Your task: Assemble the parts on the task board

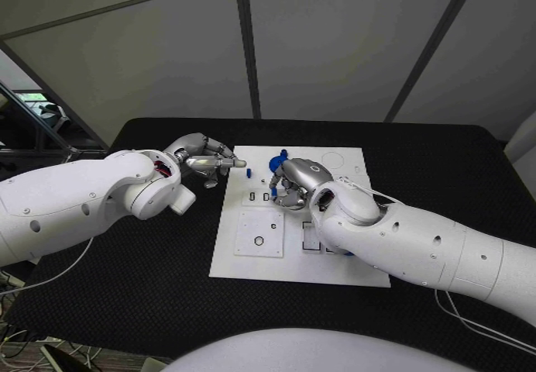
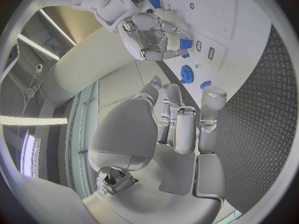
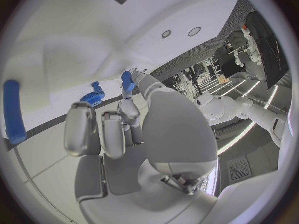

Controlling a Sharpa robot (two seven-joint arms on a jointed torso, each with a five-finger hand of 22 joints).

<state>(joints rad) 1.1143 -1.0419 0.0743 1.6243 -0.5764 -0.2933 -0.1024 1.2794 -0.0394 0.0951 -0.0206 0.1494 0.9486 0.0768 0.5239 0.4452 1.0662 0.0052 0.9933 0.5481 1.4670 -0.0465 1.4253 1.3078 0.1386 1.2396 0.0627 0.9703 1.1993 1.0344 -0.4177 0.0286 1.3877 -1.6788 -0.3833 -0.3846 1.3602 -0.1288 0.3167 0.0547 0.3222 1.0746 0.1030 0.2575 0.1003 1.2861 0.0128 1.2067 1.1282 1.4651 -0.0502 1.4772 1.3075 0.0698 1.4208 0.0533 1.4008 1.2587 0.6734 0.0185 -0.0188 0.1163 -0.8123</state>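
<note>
My right robot hand (image 1: 293, 180) pinched a blue part (image 3: 127, 80) over the board (image 1: 296, 263); its wrist view showed that. Left robot hand (image 1: 204, 160) open beside the board, holding nothing.

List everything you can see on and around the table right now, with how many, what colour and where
Table: one, black, under everything.
Task board: one, white, middle of the table, with slots and round holes.
Gear part: one, blue, on the board's far end near the right hand.
Small part: one, blue, on the board beside the gear.
Held part: one, blue, in the right hand's fingers.
Long part: one, blue, lying on the board.
Left hand: one, silver, fingers open and empty, at the board's left edge.
Right hand: one, silver, over the board, holding the blue part.
</note>
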